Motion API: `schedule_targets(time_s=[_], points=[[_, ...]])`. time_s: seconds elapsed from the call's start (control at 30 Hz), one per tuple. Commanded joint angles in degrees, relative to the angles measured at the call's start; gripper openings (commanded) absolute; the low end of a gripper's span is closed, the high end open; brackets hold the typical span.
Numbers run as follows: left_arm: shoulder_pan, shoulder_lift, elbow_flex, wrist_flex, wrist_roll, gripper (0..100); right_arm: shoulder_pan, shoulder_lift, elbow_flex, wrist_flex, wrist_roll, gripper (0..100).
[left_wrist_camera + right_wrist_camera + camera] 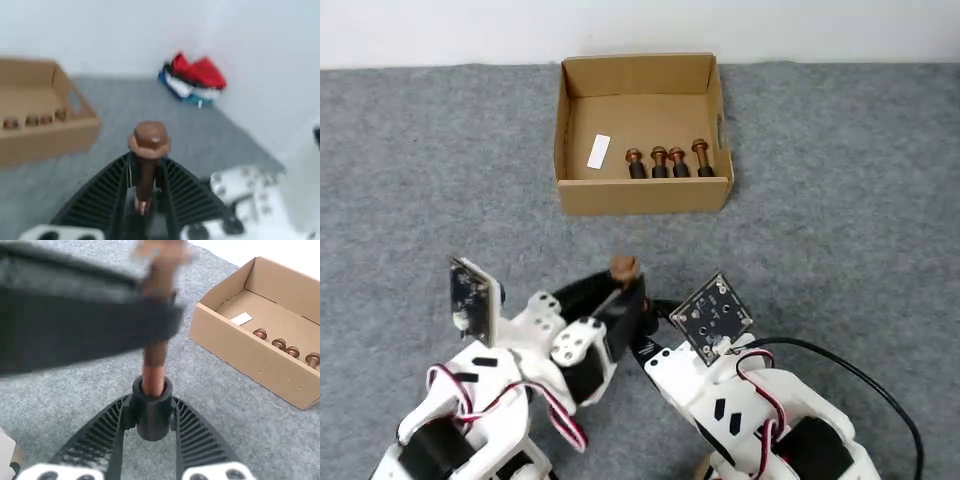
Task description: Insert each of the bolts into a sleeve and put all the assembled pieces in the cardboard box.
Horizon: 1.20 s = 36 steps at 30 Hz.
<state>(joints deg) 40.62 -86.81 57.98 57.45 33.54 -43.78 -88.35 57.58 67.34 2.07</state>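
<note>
White label [599, 151], unreadable, flat in cardboard box [640, 196] beside four assembled pieces [659, 162]

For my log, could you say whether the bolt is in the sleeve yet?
Partly in: the bolt tip sits inside the sleeve mouth.

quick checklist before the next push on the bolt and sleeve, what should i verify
1. left gripper shut on the bolt: ok.
2. right gripper shut on the sleeve: ok.
3. Bolt tip inside the sleeve's mouth: ok, it has entered.
4. Bolt seated down to its head: not ok, a long stretch of shank shows above the sleeve.
5. Bolt exactly in line with the sleeve: cannot tell.
6. Room in the cardboard box: ok, four assembled pieces stand in a row by the front wall, with bare floor beside them.
</note>
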Motion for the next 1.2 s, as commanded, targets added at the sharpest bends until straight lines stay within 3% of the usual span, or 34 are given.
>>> schedule_targets(time_s=[0.0,0.27,0.4,0.63,0.83,1.07,1.17], points=[[1.41,0.0,-3.12,7.21,0.0,0,-0.57,-0.4,-0.79,-1.71,0.44,0.8],[1.41,0.26,4.79,5.19,-1.14,1,-0.57,-0.4,-0.79,-1.71,0.44,0.8],[1.41,0.0,8.22,4.66,-5.01,2,-0.57,-0.4,-0.79,-1.71,0.44,0.8],[1.14,0.35,5.67,8.53,-11.34,26,-0.57,-0.4,-0.79,-1.71,0.44,0.8],[0.79,0.35,-0.48,12.75,-11.6,27,-0.57,-0.4,-0.79,-1.63,0.44,0.8],[-8.79,0.0,-7.78,16.18,-14.51,27,-0.22,-0.4,-0.79,-1.63,-0.62,0.8],[-16.35,0.0,-10.07,17.76,-16.62,23,1.71,-0.31,-0.79,-1.63,-6.68,0.8]])
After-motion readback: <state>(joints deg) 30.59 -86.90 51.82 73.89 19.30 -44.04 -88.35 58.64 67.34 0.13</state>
